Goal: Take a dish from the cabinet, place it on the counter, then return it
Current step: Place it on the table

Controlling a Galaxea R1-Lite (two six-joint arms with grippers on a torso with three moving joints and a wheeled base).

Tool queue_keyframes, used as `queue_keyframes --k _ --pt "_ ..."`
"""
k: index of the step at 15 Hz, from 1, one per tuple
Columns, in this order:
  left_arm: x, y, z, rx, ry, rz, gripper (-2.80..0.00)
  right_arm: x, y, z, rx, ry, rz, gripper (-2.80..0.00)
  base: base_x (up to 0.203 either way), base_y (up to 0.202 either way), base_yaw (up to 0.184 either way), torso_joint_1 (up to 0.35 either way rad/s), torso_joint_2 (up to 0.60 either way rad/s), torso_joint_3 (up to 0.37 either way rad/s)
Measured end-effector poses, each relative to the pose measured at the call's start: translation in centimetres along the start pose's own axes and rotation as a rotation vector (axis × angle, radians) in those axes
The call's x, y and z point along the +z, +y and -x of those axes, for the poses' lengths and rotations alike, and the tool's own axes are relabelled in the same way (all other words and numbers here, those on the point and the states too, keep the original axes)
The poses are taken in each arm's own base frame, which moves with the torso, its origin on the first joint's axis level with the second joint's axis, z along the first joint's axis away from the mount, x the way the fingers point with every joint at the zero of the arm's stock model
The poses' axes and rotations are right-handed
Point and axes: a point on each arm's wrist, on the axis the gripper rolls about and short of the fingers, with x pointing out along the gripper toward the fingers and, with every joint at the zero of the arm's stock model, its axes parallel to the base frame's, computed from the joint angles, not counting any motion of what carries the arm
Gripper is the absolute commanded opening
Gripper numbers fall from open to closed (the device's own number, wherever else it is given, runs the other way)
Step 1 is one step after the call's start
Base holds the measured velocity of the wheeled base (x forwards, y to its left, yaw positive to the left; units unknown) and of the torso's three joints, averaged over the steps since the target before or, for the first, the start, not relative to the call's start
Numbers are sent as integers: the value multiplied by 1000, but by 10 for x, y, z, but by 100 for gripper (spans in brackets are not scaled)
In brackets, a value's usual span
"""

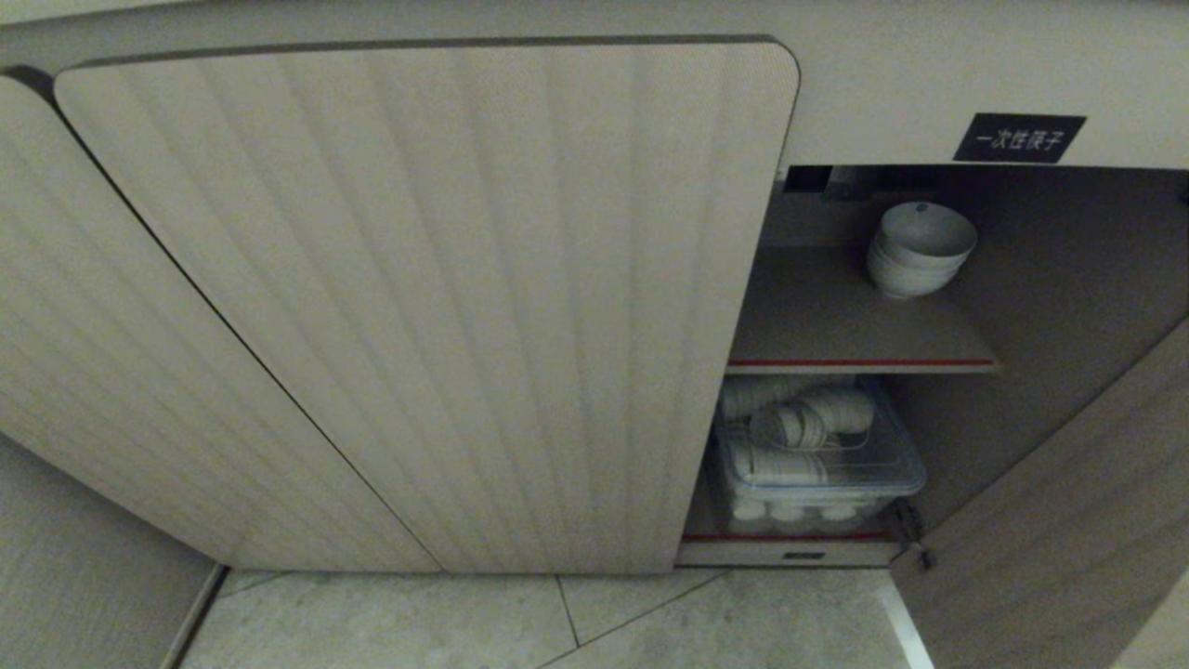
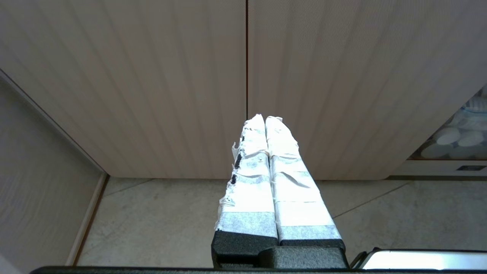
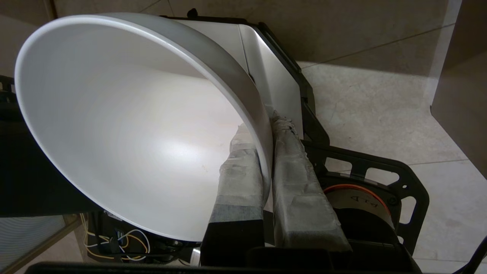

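Two arms: neither of mine shows in the head view; each appears only in its own wrist view.
Hidden: the closed left door (image 1: 418, 307) covers much of the cabinet (image 1: 882, 84); the open right door (image 1: 1068, 520) is cut off at the frame's edge.
Hard to make out: the clear bin (image 1: 822, 465) on the lower shelf holds white dishes, their number unclear.
Upper shelf: a stack of white bowls (image 1: 920, 249) sits upright toward the back of the red-edged shelf (image 1: 855, 325).
Label: a small black label (image 1: 1019, 137) with white characters sits above the opening.
Held dish: the white bowl (image 3: 125, 125) is outside the cabinet, above the tiled floor (image 3: 380, 110), tipped on edge, its hollow facing my wrist camera; its whole rim lies within the frame, a bit of it hidden by my finger.
Right gripper (image 3: 266, 125): my taped fingers (image 3: 296, 175) are clamped on the bowl's rim, one inside the wall, one outside.
Left gripper (image 2: 265, 120): my taped fingers (image 2: 249, 182) are pressed together, holding nothing, pointing at the closed doors low near the floor.
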Motion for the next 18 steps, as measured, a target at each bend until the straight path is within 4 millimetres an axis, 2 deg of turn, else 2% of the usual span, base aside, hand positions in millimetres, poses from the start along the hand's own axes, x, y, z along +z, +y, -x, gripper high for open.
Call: queue_keyframes --k 18 --pt "0 0 0 -1 0 0 -280 -9 3 18 2 -6 6 -280 0 0 0 0 0 0"
